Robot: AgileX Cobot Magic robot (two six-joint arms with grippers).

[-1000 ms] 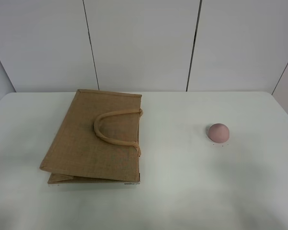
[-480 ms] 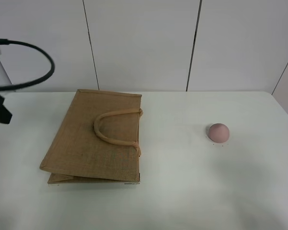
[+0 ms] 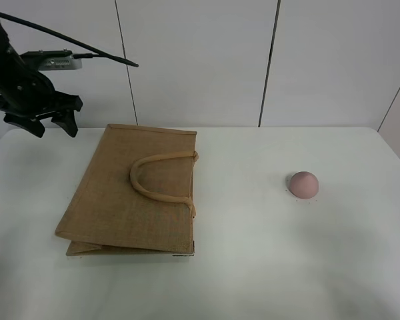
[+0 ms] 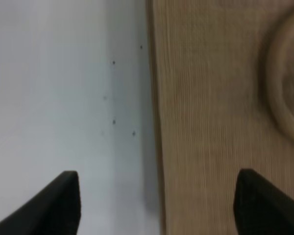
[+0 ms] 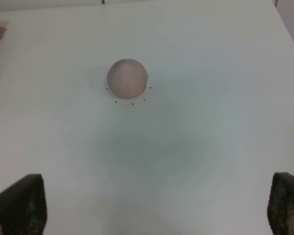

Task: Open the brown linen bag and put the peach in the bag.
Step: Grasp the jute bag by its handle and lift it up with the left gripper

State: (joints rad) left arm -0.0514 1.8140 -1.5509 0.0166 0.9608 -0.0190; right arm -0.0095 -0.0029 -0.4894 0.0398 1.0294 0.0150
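Nothing is done yet: the bag point(image 3: 130, 193) lies flat and closed at left, the peach point(image 3: 303, 184) well right. The left gripper point(image 3: 53, 127), beside the bag's far-left corner, and the right gripper point(image 5: 153, 208) both gape wide, empty.

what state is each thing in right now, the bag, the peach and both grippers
brown linen bag: lying flat on the table, folded shut
peach: resting on the table well to the right of the bag, untouched
left gripper: open, empty, in the air by the bag's far left corner
right gripper: open, empty, short of the peach
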